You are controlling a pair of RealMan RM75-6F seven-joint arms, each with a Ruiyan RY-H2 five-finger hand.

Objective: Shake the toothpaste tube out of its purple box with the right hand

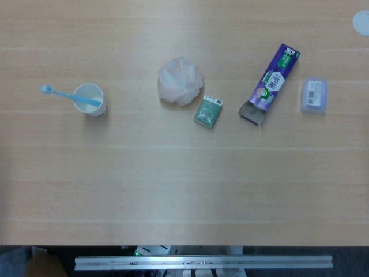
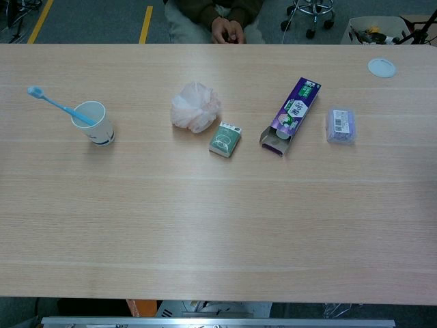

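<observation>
Left to right along the bench's (image 2: 218, 232) far half: cup (image 2: 94, 123), bath pouf (image 2: 195, 106), green packet (image 2: 225, 139), purple box (image 2: 290, 116) lying diagonal, open end toward the near edge. Near half bare. Neither hand shows.

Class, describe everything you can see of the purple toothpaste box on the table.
The purple toothpaste box is a long, slim carton, apparently card, with green-and-white printing. It lies flat and slanted on the wooden table, between a small green packet and a pale purple packet, touching neither. Its near end flap is open. No hand touches it.
</observation>
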